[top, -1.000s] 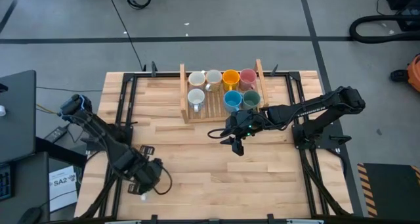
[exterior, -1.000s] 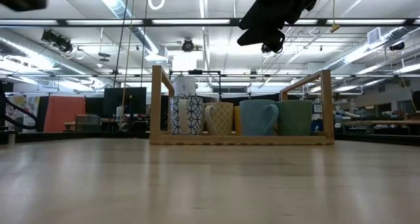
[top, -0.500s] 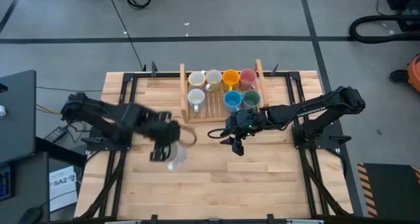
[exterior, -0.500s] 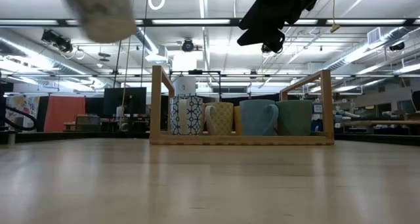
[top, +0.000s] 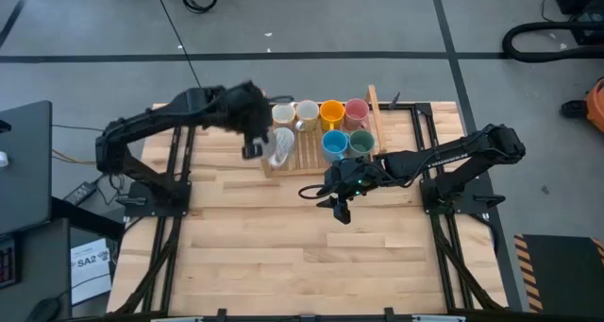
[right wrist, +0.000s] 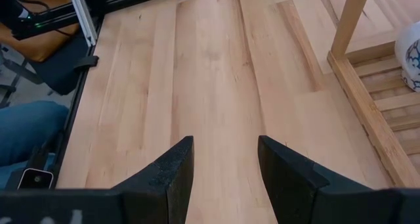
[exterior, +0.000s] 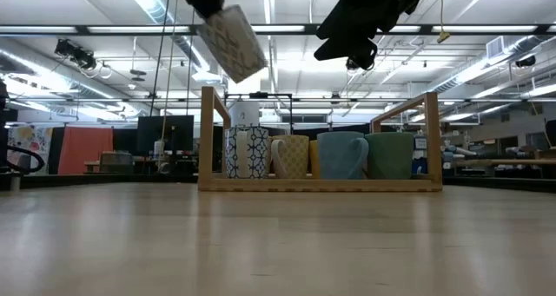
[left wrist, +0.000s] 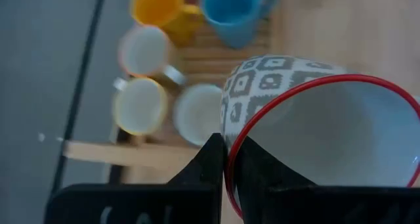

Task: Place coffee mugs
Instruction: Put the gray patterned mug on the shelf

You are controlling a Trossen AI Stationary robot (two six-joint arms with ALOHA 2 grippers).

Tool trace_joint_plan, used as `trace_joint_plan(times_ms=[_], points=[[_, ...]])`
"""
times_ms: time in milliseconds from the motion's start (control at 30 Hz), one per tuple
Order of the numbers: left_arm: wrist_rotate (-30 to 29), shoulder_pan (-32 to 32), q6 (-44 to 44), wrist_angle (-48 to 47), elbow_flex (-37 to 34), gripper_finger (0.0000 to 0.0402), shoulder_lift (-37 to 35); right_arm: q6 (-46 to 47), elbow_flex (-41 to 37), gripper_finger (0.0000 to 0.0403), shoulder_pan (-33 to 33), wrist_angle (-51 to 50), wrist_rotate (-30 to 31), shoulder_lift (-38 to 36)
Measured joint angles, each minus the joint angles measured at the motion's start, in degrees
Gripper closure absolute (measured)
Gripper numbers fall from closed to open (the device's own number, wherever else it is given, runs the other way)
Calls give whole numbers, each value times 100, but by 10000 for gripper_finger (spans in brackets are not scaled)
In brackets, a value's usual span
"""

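Left hand (top: 253, 133), pinching the rim of a white patterned, red-rimmed ceramic mug (top: 280, 146), carries it toward the wooden rack (top: 267, 168) at twelve o'clock for placing; right hand (top: 340, 207) waits, fingers apart.

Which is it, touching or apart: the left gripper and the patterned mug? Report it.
Touching. The left wrist view shows the left gripper shut on the red rim of the patterned mug.

Quick count: eight mugs total. Seven sit in the wooden rack (top: 374, 114): three white/cream ones (top: 282, 113), one orange (top: 331, 111), one pink (top: 356, 110), one blue (top: 333, 144), one teal-green (top: 361, 143). The eighth, a patterned white mug (top: 281, 148), hangs over the rack's left end. One rack, two arms, one wooden surface (top: 302, 246).
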Motion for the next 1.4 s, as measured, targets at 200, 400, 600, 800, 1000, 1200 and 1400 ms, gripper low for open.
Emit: trace_joint_plan(times_ms=[200, 400, 600, 800, 1000, 1200, 1400], points=[[201, 548, 769, 942, 0, 377, 549, 0, 0, 228, 0, 0, 0, 0], [235, 611, 1264, 1480, -4, 377, 1310, 0, 0, 228, 0, 0, 0, 0], [244, 611, 1545, 1734, -7, 377, 1854, 0, 0, 228, 0, 0, 0, 0], [245, 609, 1779, 1923, -7, 377, 2156, 0, 0, 228, 0, 0, 0, 0], [236, 609, 1849, 2057, -7, 377, 2422, 0, 0, 228, 0, 0, 0, 0], [227, 609, 1851, 2240, -7, 374, 2658, 0, 0, 228, 0, 0, 0, 0], [228, 609, 1855, 2287, -7, 368, 2813, 0, 0, 228, 0, 0, 0, 0]])
